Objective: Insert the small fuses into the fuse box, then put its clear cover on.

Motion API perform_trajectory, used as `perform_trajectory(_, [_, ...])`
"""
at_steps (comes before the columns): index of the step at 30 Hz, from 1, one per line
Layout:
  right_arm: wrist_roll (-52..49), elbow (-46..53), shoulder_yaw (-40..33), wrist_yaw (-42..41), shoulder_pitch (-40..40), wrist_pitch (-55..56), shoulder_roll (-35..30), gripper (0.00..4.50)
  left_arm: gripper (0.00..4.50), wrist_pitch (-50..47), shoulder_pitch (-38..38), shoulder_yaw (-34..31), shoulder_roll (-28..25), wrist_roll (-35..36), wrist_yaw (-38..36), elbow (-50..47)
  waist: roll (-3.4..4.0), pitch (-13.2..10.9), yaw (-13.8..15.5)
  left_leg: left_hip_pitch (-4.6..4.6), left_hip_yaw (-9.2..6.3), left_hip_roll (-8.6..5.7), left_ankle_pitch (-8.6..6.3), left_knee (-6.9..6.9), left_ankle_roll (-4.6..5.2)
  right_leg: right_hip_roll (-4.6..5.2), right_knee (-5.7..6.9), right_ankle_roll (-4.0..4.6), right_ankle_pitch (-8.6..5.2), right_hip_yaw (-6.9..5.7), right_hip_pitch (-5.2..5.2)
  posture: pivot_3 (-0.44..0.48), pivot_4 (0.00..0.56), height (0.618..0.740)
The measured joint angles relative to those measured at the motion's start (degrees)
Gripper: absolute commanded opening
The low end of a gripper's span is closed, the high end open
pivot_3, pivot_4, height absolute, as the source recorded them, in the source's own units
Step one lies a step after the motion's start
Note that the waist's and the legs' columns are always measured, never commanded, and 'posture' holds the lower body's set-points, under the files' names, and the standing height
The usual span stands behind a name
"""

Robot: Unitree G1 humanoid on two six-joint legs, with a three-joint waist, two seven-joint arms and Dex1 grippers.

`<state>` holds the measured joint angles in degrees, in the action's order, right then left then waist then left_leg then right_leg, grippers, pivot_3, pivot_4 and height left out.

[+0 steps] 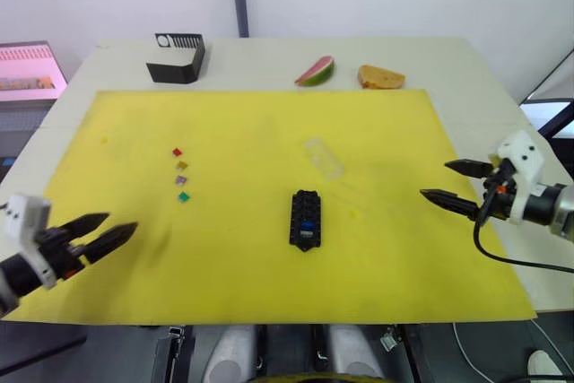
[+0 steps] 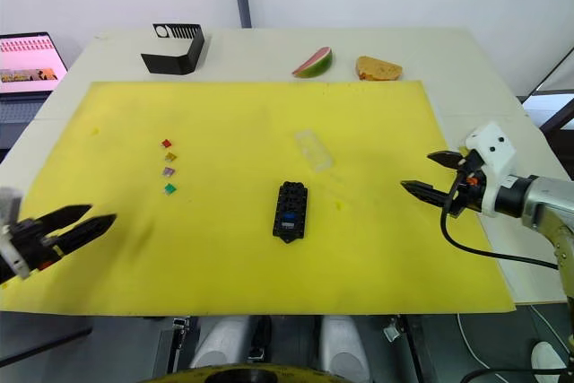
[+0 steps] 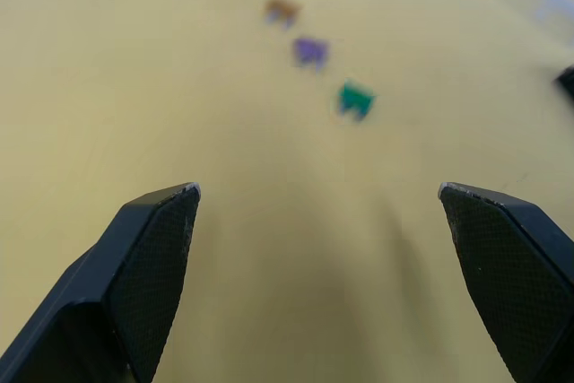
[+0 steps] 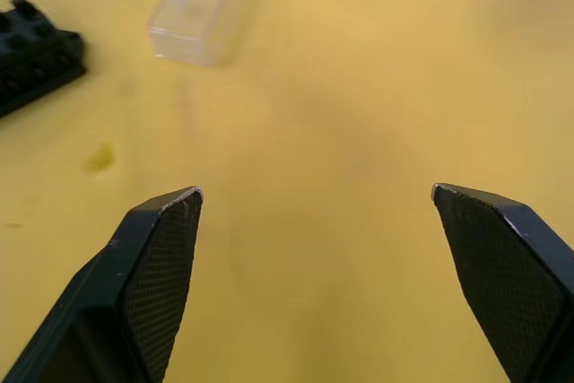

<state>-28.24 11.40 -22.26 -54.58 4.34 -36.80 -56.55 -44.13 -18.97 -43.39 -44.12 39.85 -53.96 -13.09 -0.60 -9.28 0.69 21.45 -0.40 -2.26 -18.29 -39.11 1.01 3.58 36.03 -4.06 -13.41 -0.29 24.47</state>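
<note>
Facing: fuses (image 1: 180, 174) ahead-right of left gripper (image 1: 109, 230), nearer arm
Fuse row: running away from it
Grippers: left and right (image 1: 453, 181) both wide, empty

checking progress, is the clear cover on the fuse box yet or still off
Off. The clear cover lies on the yellow mat, apart from the fuse box, whose slotted top is uncovered.

The fuse box (image 4: 31, 56) is cut off at the right wrist view's edge. The four fuses (image 3: 309, 49) are blurred in the left wrist view. A laptop (image 2: 27, 65) beside the desk is cropped.
</note>
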Motion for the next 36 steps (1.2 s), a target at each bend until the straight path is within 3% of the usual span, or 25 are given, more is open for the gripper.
perform_trajectory(4, [0.76, -2.49, -1.0, 0.06, -0.09, 1.13, -0.45, 4.42, 4.5, 1.97, -3.52, -4.81, -1.64, -1.01, -2.23, 6.77, 0.0, 0.0, 0.02, 0.01, 0.0, 0.01, -0.01, 0.0, 0.0, 0.04, 0.01, 0.06, -0.03, 0.01, 0.01, 0.0, 0.15, 0.74])
perform_trajectory(9, [-3.09, 4.59, 4.17, 0.85, 5.23, -2.06, 2.26, 4.42, 4.5, -8.83, -1.15, -4.8, -3.77, 7.58, -2.93, 5.23, 0.05, -0.02, 0.0, 0.03, 0.0, 0.04, -0.01, 0.01, -0.01, 0.04, 0.04, 0.04, -0.02, 0.01, 0.06, 0.0, 0.15, 0.74])
perform_trajectory(12, [-6.44, 8.77, 7.49, 0.47, 9.04, -4.46, 3.92, 4.42, 4.5, -18.06, 4.24, -3.54, -4.52, 13.8, -0.3, 5.85, 0.05, -0.02, 0.02, 0.03, 0.0, 0.03, -0.01, 0.01, -0.01, 0.04, 0.04, 0.02, -0.01, 0.01, 0.06, 0.0, 0.15, 0.74])
perform_trajectory(17, [-12.2, 14.27, 17.56, -0.87, 20.08, -7.75, 10.0, 4.42, 4.5, -35.18, 20.58, 1.6, -3.87, 22.45, 7.45, 14.37, 0.03, -0.02, -0.14, 0.02, 0.0, 0.03, -0.02, 0.03, -0.01, -0.02, 0.1, -0.2, 0.12, -0.01, 0.12, 0.0, 0.15, 0.74])
perform_trajectory(22, [-11.24, 12.84, 25.61, -0.69, 23.86, -6.97, 16.4, 4.42, 4.5, -43.31, 33.09, 1.91, 1.54, 23.34, 15.92, 27.83, -0.14, 0.02, -0.13, 0.12, 0.0, -0.02, 0.0, -0.01, -0.04, -0.01, 0.1, -0.22, 0.13, -0.01, 0.19, 0.0, 0.15, 0.74])
perform_trajectory(25, [-8.79, 11.48, 28.99, -0.56, 23.86, -5.26, 17.97, 4.42, 4.5, -45.66, 35.55, 1.72, 2.45, 23.34, 18.1, 30.89, -0.16, 0.02, -0.16, 0.15, 0.01, -0.04, 0.1, -0.01, -0.23, 0.0, 0.09, -0.22, 0.13, -0.01, 0.22, 0.0, 0.15, 0.74])
perform_trajectory(36, [-5.8, 9.78, 30.44, 0.26, 24.9, -3.29, 20.32, 4.42, 4.5, -45.92, 40.03, 4.39, 6.25, 20.74, 20.99, 33.01, -0.13, 0.04, 0.16, 0.11, 0.0, -0.05, 0.09, 0.0, -0.23, 0.05, 0.16, -0.21, 0.12, 0.0, 0.2, 0.0, 0.15, 0.74])
